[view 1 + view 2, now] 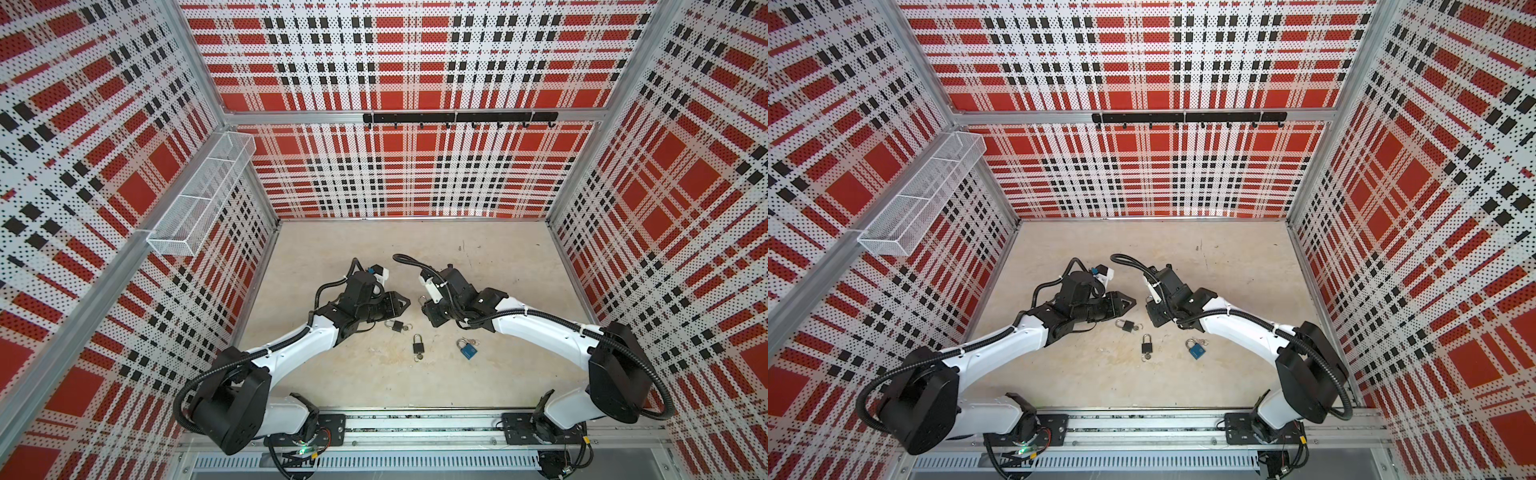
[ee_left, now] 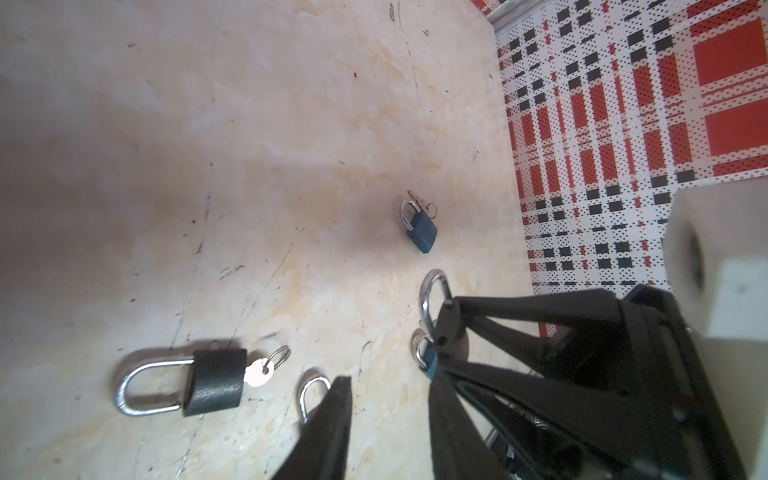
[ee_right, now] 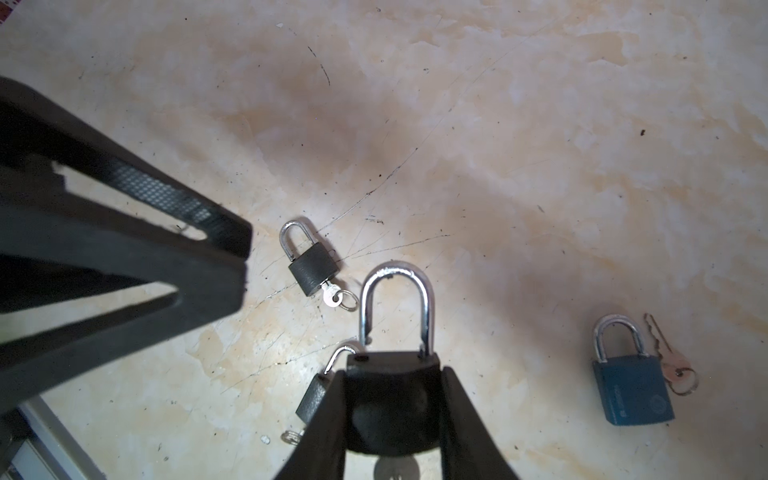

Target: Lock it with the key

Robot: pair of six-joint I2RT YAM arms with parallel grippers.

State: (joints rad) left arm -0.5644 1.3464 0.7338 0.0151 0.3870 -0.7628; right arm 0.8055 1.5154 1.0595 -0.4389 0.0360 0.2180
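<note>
looks like a robot test cell in some lab tbh: plaid perforated walls (image 1: 395, 174) in aluminium framing (image 1: 291, 118), left arm (image 1: 291, 349) and right arm (image 1: 540, 328) bolted to a rail (image 1: 415, 428), hook bar (image 1: 457, 117), wire basket (image 1: 195, 199), scuffed beige tabletop (image 1: 498, 291).

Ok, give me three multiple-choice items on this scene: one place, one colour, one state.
1. Where does the blue metal padlock lie? A in the wire basket; B on the beige table; C on the hook rail.
2. What colour is the body of the steel-shackled padlock gripped by the right claw? A black; B blue; C red.
3. The silver key of the black padlock nearest the left claw is: A missing; B lying apart; C in its keyhole.
B: both top views show it flat on the table. A: the right wrist view shows a black body. C: its bow sticks out of the base.
</note>
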